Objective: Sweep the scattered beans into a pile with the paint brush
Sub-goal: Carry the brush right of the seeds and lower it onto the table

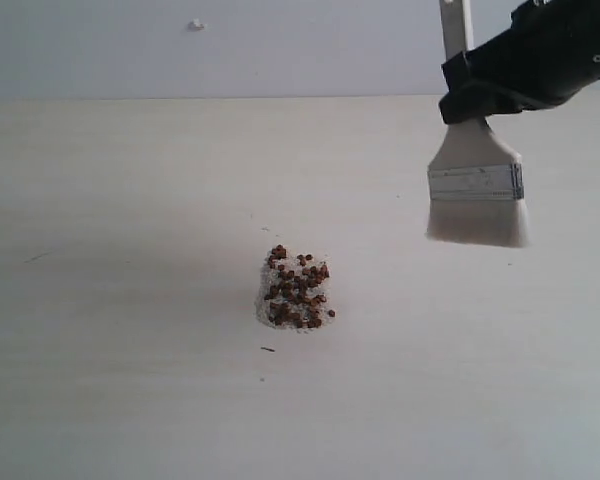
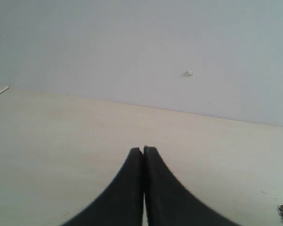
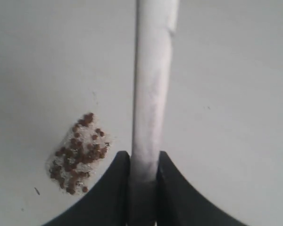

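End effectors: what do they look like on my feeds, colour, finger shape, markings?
Both matte black. The left end effector and right end effector have fingers that flare wide at the base and curve to narrow tips. No cables or lettering show.

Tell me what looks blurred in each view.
Exterior view: the paint brush bristles are slightly soft, the pile sharp. Left wrist view: the shut left hand has fuzzy edges. Right wrist view: the brush handle in the right hand is blurred.
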